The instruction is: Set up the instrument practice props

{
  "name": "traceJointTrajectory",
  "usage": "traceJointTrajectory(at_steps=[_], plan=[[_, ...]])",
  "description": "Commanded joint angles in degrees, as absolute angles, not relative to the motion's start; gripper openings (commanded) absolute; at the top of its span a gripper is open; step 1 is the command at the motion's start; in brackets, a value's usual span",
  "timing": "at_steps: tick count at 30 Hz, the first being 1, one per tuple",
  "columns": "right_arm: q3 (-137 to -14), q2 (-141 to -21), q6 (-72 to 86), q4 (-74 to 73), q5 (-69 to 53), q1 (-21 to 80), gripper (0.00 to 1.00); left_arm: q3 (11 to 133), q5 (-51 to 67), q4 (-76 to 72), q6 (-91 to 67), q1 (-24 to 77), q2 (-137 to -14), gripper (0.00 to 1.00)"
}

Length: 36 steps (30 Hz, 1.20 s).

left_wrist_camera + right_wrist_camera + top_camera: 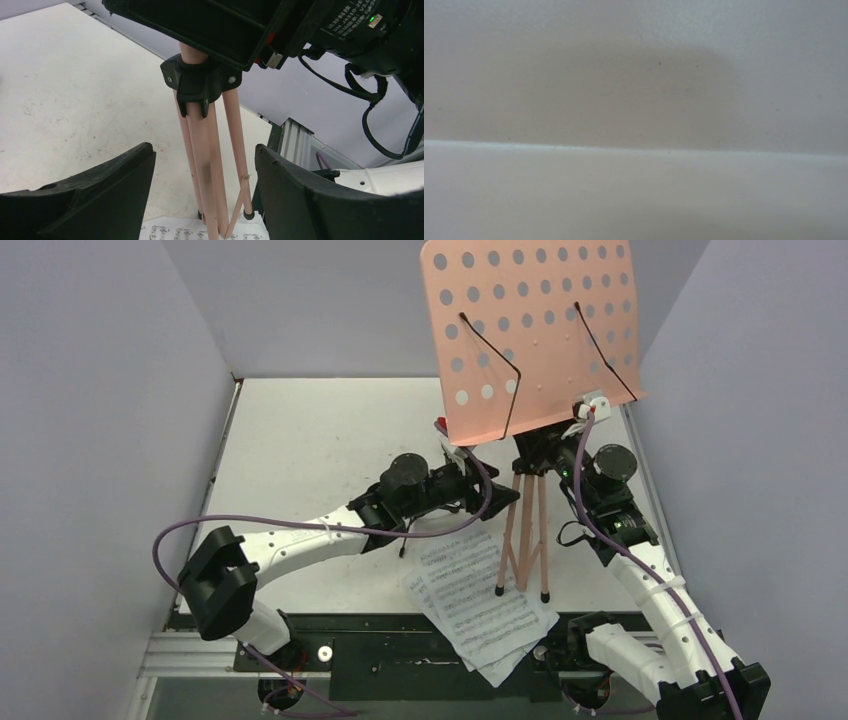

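**A:** The left gripper [204, 156] is spread astride the folded legs [200, 145], touching none; the sheet-music pages [480, 612] lie under the feet.

**B:** Close on one leg only; draw it outward slowly; the right gripper [538, 448] seems clamped on the pink music stand [535, 330] post.

A white table top [320, 440] lies inside a three-sided booth; a plain lilac-grey back wall [320, 300] closes it at 12 o'clock; matching panels stand as the left wall [90, 390] at 9 o'clock and the right wall [760, 390] at 3 o'clock; the table top is faintly scuffed; at 6 o'clock a black plate [400, 645] and an aluminium rail [190, 650] edge it; the light is soft and even.
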<state>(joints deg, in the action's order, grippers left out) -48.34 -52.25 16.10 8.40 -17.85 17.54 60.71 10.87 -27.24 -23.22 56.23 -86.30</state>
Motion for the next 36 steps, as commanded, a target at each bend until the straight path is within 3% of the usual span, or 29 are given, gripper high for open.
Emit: traceJointTrajectory(at_steps=[1, 6, 12, 21, 36], plan=[[-52.5, -47.4, 17.2, 22.9, -18.0, 18.0, 0.05, 64.9, 11.7, -29.8, -22.1, 56.8, -88.0, 0.68], [-52.9, -47.4, 17.4, 22.9, -18.0, 18.0, 0.05, 67.4, 10.7, -26.7, -22.2, 57.3, -90.7, 0.51], [-54.0, -47.7, 16.9, 22.8, -18.2, 18.0, 0.05, 68.6, 10.9, -25.2, -22.1, 58.2, -92.3, 0.43], [-56.0, -47.8, 16.6, 22.4, -18.2, 18.0, 0.05, 71.0, 10.7, -22.6, -20.2, 58.8, -93.0, 0.01], [-64.3, -49.5, 15.9, 23.7, -17.9, 18.0, 0.05, 76.1, 5.8, -29.9, -12.4, 58.7, -93.2, 0.00]])
